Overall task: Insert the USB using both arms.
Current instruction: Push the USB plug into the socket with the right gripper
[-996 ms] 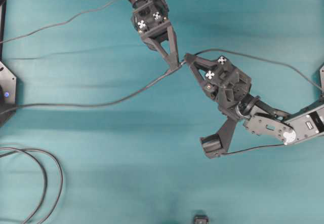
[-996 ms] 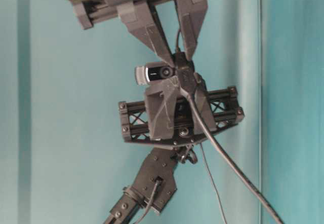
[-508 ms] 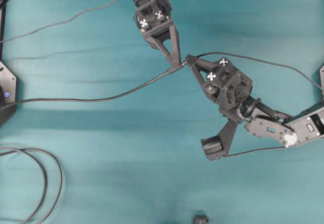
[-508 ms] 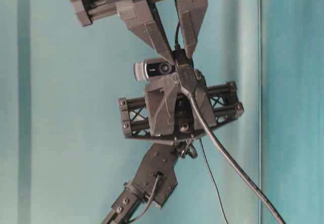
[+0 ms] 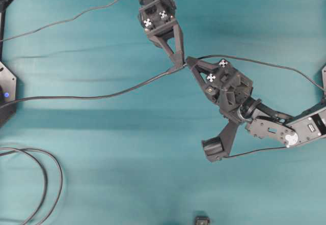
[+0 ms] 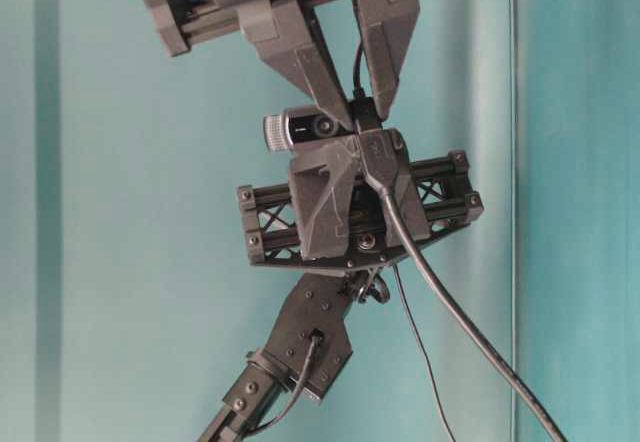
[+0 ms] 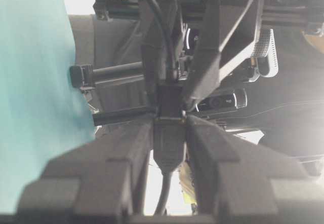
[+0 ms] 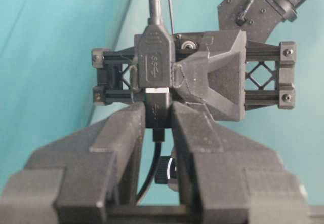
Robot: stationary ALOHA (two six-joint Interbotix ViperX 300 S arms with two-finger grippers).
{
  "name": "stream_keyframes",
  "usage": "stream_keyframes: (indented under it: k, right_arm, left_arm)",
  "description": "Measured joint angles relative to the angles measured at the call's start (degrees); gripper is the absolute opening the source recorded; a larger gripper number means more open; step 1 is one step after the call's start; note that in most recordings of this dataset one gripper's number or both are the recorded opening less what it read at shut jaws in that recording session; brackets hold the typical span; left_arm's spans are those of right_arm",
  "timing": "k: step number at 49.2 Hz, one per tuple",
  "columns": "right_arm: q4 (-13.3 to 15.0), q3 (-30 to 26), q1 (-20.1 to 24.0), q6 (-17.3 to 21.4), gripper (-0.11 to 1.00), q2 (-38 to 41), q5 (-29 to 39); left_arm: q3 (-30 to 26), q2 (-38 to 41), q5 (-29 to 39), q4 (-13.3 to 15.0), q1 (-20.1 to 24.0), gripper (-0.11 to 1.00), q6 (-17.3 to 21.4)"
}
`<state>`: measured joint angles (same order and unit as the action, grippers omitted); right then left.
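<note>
Right fingers (image 8: 119,133): nearest in the right wrist view, lower middle of frame, closed narrow on the USB (image 8: 158,108).
USB: upright between those fingers at frame centre. A pale strip of metal tip shows where it meets the socket end (image 8: 154,62) – judged at the mouth or partly in, not fully seated.
Socket end: directly above the plug, its cable leaving at the top of the frame.
Left fingers (image 7: 126,148): clamped on the socket body, lower middle of the left wrist view.
Table (image 5: 127,148): teal, behind everything. In the overhead view the two sets of fingertips meet just above centre.
Step in hand: final push. Drive straight along the plug's axis with the socket braced – no twist, since a tilt could jam the tip.
Risk: the plug sliding back between the fingers under load.
</note>
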<state>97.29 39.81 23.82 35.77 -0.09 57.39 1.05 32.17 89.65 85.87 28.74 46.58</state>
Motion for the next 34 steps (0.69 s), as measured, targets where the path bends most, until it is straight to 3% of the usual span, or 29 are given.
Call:
stream_keyframes:
  k: [10, 23, 25, 34]
  right_arm:
    - [-0.09, 0.09, 0.00, 3.34, 0.18, 0.09, 0.97]
    - [-1.58, 0.18, -1.32, 11.16, 0.20, 0.18, 2.20]
    - [-1.58, 0.18, -1.41, 11.51, 0.27, 0.18, 2.20]
    - [-1.58, 0.53, -1.41, 12.13, 0.81, 0.09, 3.16]
  left_arm:
    - [-0.09, 0.00, 0.00, 0.09, 0.09, 0.26, -0.09]
    - [-0.26, 0.09, -0.26, 0.09, 0.44, 0.26, -0.62]
    - [-0.26, 0.09, -0.44, 0.09, 0.44, 0.26, -0.70]
    - [-0.35, 0.00, -0.62, 0.09, 0.18, 0.26, -0.70]
